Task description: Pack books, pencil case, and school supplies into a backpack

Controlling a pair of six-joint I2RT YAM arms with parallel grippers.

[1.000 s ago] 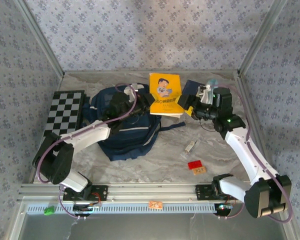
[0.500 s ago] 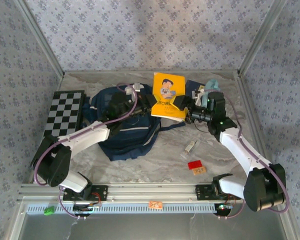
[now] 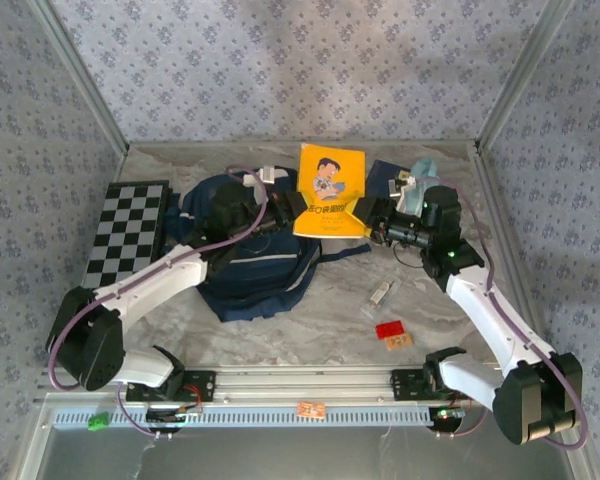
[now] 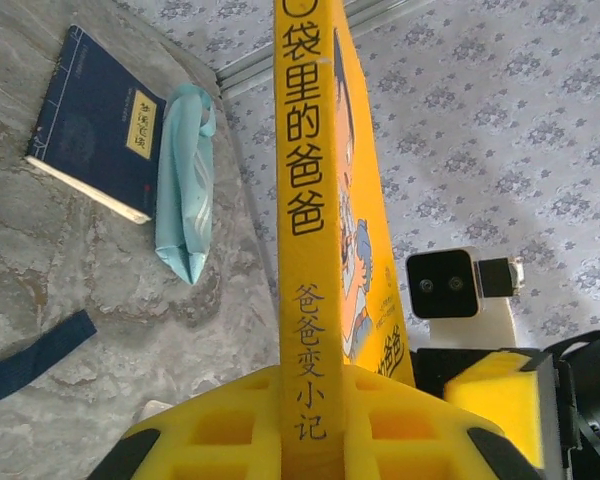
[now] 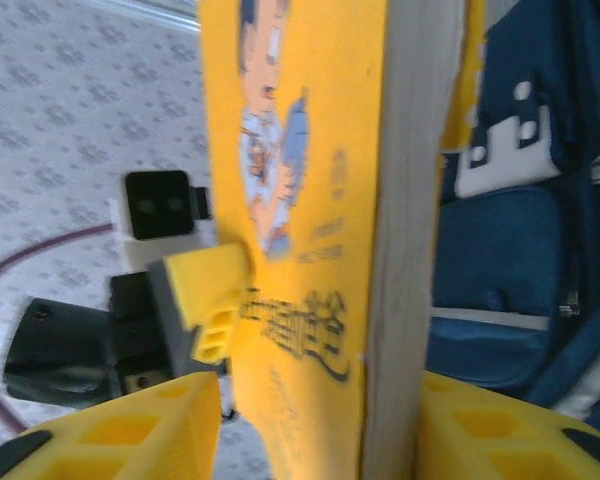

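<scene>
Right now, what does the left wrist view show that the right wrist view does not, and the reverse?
Left wrist view: a navy book and the pale teal pencil case side by side on the table, plus a dark blue strap.
Right wrist view: the navy backpack with its white patch.
Both: the yellow book on edge, the left gripper shut on it, the right gripper straddling it.

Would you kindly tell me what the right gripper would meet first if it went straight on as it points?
The yellow book, standing between the right gripper's fingers; its page edge would slide deeper. Beyond it, depth unclear, the left gripper clamps the same book.
</scene>
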